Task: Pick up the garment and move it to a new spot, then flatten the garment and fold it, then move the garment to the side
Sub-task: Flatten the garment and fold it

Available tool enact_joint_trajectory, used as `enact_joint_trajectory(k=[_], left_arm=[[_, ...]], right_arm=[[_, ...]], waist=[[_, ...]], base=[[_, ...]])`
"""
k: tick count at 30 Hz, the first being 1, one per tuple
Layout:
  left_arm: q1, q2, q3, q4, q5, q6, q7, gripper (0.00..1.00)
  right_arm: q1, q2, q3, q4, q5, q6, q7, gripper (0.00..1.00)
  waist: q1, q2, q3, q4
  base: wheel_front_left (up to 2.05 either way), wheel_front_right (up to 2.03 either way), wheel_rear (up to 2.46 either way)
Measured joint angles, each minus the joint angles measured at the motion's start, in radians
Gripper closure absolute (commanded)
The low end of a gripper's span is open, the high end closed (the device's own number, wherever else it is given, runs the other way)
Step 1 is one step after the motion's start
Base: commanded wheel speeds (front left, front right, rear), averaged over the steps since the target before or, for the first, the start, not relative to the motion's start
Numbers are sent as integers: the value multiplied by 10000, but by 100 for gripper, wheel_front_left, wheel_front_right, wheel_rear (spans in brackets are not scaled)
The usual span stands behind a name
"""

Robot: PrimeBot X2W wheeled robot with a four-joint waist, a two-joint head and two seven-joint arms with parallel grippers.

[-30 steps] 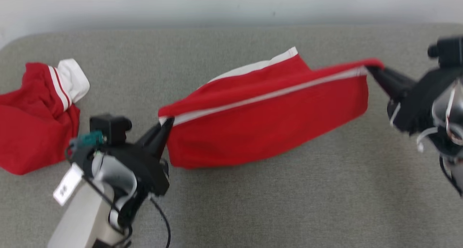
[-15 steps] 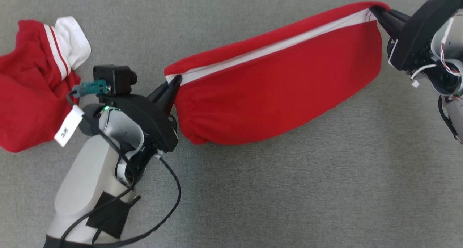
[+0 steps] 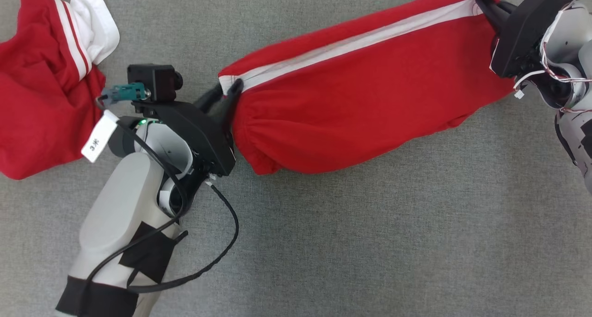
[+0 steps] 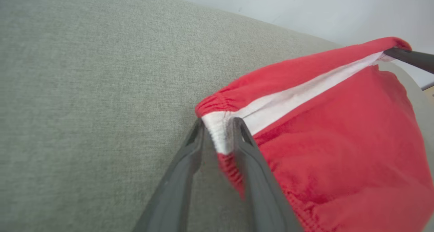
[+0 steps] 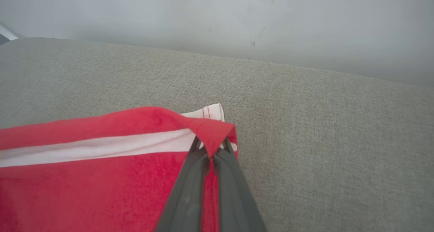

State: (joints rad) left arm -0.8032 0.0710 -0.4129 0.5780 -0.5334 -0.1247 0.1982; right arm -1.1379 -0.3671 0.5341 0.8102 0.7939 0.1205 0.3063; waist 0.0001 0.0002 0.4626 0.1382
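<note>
Red fabric garment with a white stripe (image 3: 360,99) stretches between claws: right claw (image 3: 481,2) pinches its corner tightly; left claw (image 3: 227,89) stands narrowly parted around its white-banded end.

The near half of the grey surface (image 3: 370,243) lies open from the left forearm across to the right arm, giving free passage below the red garment (image 3: 360,99). That garment stretches like a barrier between the left end effector (image 3: 226,88) and the right end effector (image 3: 481,2). A crumpled red-and-white garment (image 3: 41,99) blocks the far left, just beside the left wrist. A black cable (image 3: 237,224) loops off the left forearm. A pale wall (image 5: 217,22) closes the surface's far edge.
</note>
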Motion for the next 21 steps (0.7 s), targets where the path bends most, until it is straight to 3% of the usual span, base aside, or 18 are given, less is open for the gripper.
enact_joint_trajectory(k=[1,14,21], left_arm=[[-54,0,8,71,-31,0,-79,0],[-114,10,-176,834,-98,0,-1331,0],[843,117,-21,715,-102,0,-2397,0]], right_arm=[[-26,8,36,73,-69,2,-61,0],[-76,12,339,913,2,29,-1409,0],[1564,-253,848,476,261,31,-2305,0]], waist=[[0,0,10,5],[-1,-2,-563,-75],[-2,-2,-1210,-87]], base=[[0,0,0],[0,0,0],[0,0,0]])
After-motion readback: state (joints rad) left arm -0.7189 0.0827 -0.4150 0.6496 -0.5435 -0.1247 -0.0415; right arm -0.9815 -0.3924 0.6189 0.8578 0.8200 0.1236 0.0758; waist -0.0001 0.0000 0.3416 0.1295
